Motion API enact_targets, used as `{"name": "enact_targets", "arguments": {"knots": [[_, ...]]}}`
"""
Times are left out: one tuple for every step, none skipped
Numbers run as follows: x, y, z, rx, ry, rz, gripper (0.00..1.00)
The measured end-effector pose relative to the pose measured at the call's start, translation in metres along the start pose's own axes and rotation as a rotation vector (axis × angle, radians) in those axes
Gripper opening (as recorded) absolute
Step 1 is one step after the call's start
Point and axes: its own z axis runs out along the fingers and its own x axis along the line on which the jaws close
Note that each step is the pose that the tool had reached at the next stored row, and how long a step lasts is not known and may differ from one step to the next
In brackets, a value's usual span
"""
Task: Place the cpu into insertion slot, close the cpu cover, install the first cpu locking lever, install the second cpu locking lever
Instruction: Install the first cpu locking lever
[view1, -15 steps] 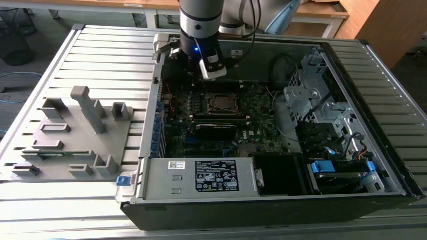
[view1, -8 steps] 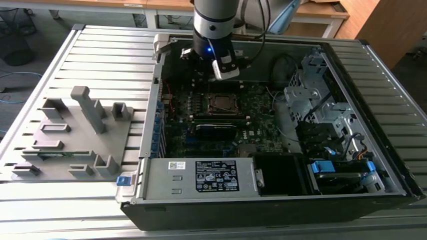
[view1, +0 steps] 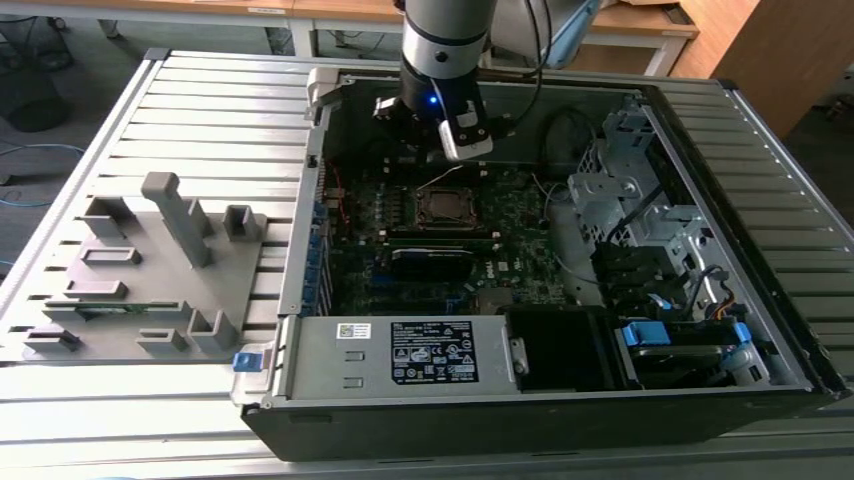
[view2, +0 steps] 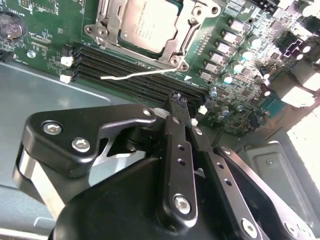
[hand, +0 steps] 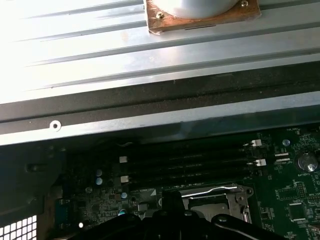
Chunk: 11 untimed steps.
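Brownish-grey metal marks the cpu (view2: 147, 22) in the second wrist view. It lies flat in the insertion slot (view2: 175, 61), on the green motherboard (view2: 45, 45). The silvery cpu cover (view2: 192, 25) looks folded down around it, with the chip's top showing through the window. A thin bright locking lever (view2: 135, 75) stretches loose across the black memory slots (view2: 120, 67) just beside the socket, and I cannot tell whether it is latched anywhere. My gripper (view2: 181, 102) hangs above the board near those memory slots, apart from the socket. Its two black fingers (view2: 177, 145) are pressed together at the tips and grip nothing. In the exterior view my arm (view1: 447, 40) reaches down into the open computer case (view1: 747, 200), and my tool is over the far edge of the board, beyond the socket. The case lies on a slatted metal table (view1: 200, 110). A grey plastic fixture tray (view1: 134, 270) sits on the exterior view's left, right beside the case.
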Motion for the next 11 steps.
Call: {"name": "enact_targets", "arguments": {"knots": [[0.0000,0.0000,0.0000,0.0001,0.0001,0.000,0.10],[-0.0001,0.0000,0.0003,0.0008,-0.0002,0.000,0.10],[-0.0002,0.0000,0.0006,0.0025,-0.0003,0.000,0.10],[-0.0003,-0.0002,0.0011,0.0048,-0.0006,0.000,0.10],[-0.0003,-0.0004,0.0017,0.0069,-0.0009,0.000,0.10],[-0.0005,-0.0005,0.0024,0.0081,-0.0011,0.000,0.10],[-0.0009,-0.0006,0.0031,0.0086,-0.0012,0.000,0.10],[-0.0018,-0.0005,0.0037,0.0089,-0.0012,0.000,0.10],[-0.0031,-0.0004,0.0043,0.0091,-0.0012,0.000,0.10],[-0.0046,-0.0003,0.0049,0.0091,-0.0011,0.000,0.10],[-0.0064,-0.0002,0.0055,0.0091,-0.0012,0.000,0.10]]}}
